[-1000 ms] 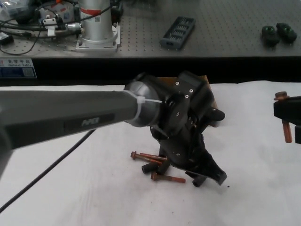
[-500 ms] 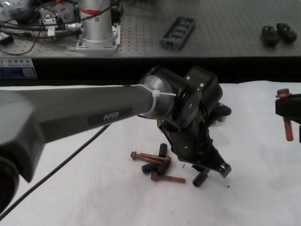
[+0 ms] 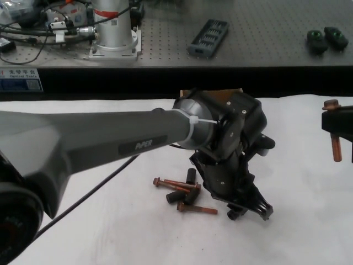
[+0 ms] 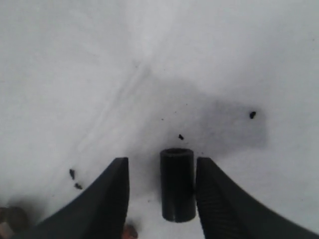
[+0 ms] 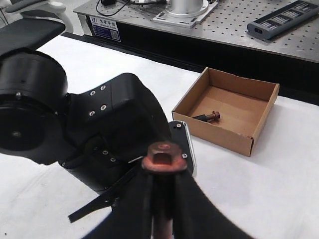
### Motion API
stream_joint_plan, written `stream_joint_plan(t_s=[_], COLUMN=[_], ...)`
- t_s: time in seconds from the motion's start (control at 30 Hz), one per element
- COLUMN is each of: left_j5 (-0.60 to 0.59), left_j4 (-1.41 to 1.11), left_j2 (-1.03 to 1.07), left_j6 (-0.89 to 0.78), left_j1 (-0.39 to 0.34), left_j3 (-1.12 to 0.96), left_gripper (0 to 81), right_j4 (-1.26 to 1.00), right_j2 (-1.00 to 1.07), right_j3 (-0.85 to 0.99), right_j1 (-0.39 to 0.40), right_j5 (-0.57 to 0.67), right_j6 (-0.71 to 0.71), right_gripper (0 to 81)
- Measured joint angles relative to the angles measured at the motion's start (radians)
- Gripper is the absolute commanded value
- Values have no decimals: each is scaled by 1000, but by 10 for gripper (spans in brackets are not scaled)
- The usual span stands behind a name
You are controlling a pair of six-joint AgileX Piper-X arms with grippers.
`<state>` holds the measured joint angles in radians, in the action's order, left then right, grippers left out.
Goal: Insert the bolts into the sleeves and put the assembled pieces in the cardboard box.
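Left wrist view looks down on the left pincer (image 4: 159, 167), whose jaws are partly open and straddle a black sleeve (image 4: 177, 185) lying on the white cloth (image 4: 75, 74). One finger is just beside the sleeve and the other stands a little off, so nothing is gripped. In the high view this pincer (image 3: 251, 208) is down at the cloth-covered tabletop (image 3: 110, 232) over the same sleeve (image 3: 234, 215).

At its 9 o'clock, near by, lies a small heap of loose bolts (image 3: 174, 183) and loose sleeves (image 3: 175, 197), some touching one another.

Well apart at 2 o'clock, at the picture's edge, the right pincer (image 3: 341, 128) hangs above the tabletop, closed on a copper-coloured bolt (image 3: 336, 144) that stands upright with its head on top. Its own wrist view shows that pincer (image 5: 162, 199) clamping the bolt (image 5: 163, 158) just under the head.

Farther back, at 12 o'clock from the left pincer, sits the open cardboard box (image 5: 219, 134) with one assembled piece (image 5: 209, 116) lying on its floor.

Beyond, a perforated metal surface (image 3: 265, 22) carries a black tray (image 3: 208, 37) and a metal column (image 3: 113, 27).
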<state>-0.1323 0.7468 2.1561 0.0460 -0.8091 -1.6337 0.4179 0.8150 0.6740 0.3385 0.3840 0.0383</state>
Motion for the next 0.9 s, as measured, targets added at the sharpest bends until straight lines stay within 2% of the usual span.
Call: stream_joint_plan(t_s=[0.33, 0.9], left_j5=[2, 2], left_j4=[17, 60], left_j2=[4, 7], left_j6=[-1, 36], left_j1=[-3, -28], left_j3=[0, 0], left_gripper=[288, 288], right_j4=[-3, -20], right_j2=[0, 0], right_j3=[0, 0], right_j1=[0, 0], right_j5=[0, 1], right_j6=[0, 0], right_gripper=[43, 43])
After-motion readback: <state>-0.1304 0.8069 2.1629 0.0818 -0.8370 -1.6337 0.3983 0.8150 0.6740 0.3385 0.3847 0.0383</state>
